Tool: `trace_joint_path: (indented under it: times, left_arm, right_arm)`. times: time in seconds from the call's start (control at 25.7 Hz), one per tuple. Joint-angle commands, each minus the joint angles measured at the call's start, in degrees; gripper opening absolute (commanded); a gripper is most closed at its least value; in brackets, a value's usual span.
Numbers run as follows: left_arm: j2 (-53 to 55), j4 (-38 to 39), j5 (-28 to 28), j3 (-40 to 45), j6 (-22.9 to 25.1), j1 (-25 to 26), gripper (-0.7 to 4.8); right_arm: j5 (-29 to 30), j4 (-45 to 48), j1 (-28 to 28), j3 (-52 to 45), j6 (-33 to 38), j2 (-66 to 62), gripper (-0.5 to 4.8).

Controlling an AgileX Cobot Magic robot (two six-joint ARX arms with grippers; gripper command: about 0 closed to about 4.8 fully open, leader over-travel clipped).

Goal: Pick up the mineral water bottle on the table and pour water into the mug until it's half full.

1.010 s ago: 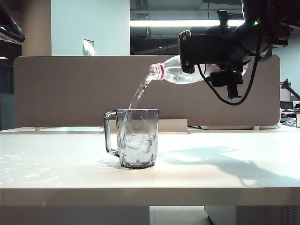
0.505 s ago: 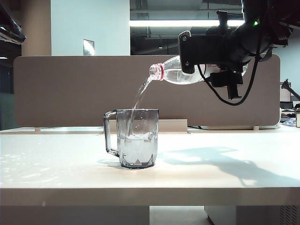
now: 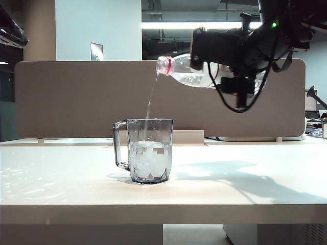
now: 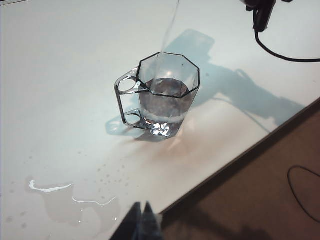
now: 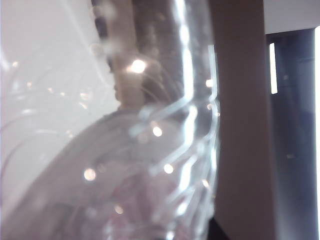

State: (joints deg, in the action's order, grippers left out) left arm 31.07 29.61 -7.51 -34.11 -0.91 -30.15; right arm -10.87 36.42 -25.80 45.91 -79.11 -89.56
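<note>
The right end effector [image 3: 202, 48] hangs high above and to the right of the mug, clamped around the body of the one mineral water bottle [image 3: 186, 71], which lies almost level with its red-ringed neck pointing toward the mug. A thin stream of water [image 3: 149, 99] drops from the mouth straight into the single mug [image 3: 149, 150], smoky grey, handle on the side away from the bottle, standing upright on the white bench [image 3: 245, 189] and roughly half full. The right wrist view is filled with blurred clear plastic. The left end effector [image 4: 141, 225] hangs high, well short of the mug; only its dark tip shows, so I cannot tell how wide it stands. One puddle [image 4: 70, 200] and scattered droplets lie on the bench near it. Behind the mug runs a beige partition [image 3: 76, 97], with a dim office beyond.
</note>
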Motion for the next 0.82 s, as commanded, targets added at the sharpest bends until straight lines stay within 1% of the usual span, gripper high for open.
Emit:
trace_joint_path:
  times: [0.04,0.08,0.12,0.16,0.31,0.39,0.51,0.54,0.58,0.7,0.82]
  left_arm:
    - [0.0,-0.5,-0.2,-0.1,0.0,0.0,-0.04]
    - [0.0,-0.5,-0.2,-0.1,0.0,0.0,-0.04]
    - [0.0,-0.5,-0.3,-0.1,0.0,0.0,-0.04]
    - [0.0,-0.5,-0.2,-0.1,0.0,0.0,-0.04]
    - [0.0,-0.5,-0.3,-0.1,0.0,0.0,-0.04]
    - [0.0,-0.5,-0.3,-0.1,0.0,0.0,-0.04]
    - [0.0,-0.5,-0.2,-0.1,0.0,0.0,-0.04]
    - [0.0,-0.5,-0.3,-0.1,0.0,0.0,-0.04]
    - [0.0,-0.5,-0.3,-0.1,0.0,0.0,-0.04]
    - [0.0,-0.5,-0.2,-0.1,0.0,0.0,-0.04]
    - [0.0,-0.5,-0.2,-0.1,0.0,0.0,-0.04]
  right_arm:
    - [2.1,-1.8,0.0,0.0,17.1,0.4,2.64]
    - [2.2,-1.6,0.0,-0.2,24.4,0.4,2.64]
    - [2.3,-1.4,0.0,-0.3,27.8,0.4,2.64]
    - [4.7,-1.5,0.0,-0.3,36.3,0.4,2.64]
    - [12.0,-0.9,0.1,-0.7,50.1,0.4,2.64]
    - [13.7,2.1,0.1,-2.0,54.3,0.4,2.64]
    - [14.0,9.8,0.1,-5.9,60.8,0.3,2.64]
    - [14.0,14.8,0.1,-9.0,64.4,0.0,2.64]
    - [14.0,18.2,0.1,-11.1,66.0,-0.7,2.64]
    - [14.0,23.1,0.1,-13.9,69.7,-2.9,2.64]
    - [14.0,30.5,0.1,-16.3,74.9,-8.2,2.64]
